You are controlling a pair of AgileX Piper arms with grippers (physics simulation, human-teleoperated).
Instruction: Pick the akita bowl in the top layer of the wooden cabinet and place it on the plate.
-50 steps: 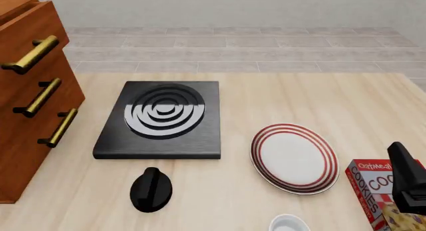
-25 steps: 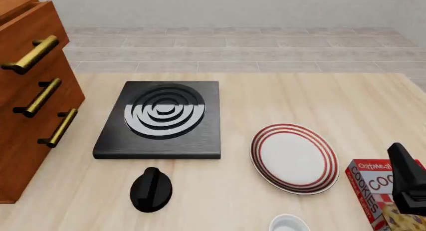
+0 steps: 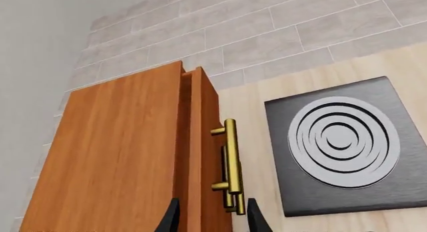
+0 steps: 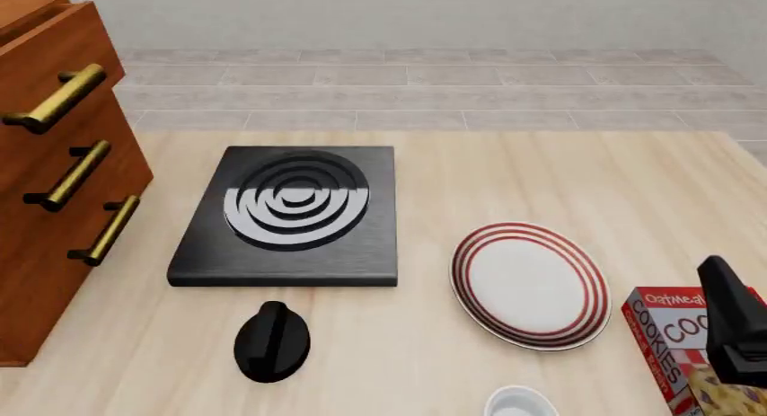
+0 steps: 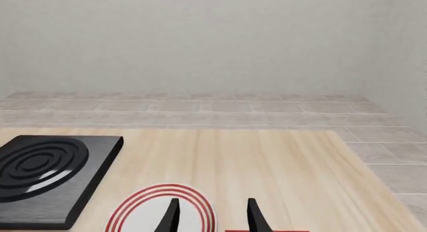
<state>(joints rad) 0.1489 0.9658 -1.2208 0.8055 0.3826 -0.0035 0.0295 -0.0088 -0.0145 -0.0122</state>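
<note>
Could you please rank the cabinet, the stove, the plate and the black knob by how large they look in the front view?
Largest to smallest:
1. cabinet, though partly cut off by the frame
2. stove
3. plate
4. knob

The knob sits nearest the camera and still looks smallest.

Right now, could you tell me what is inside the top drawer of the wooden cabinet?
I cannot see inside. The top drawer of the cabinet shows only its wooden front and brass handle. No patterned bowl shows in any view, and the plate is bare.
</note>
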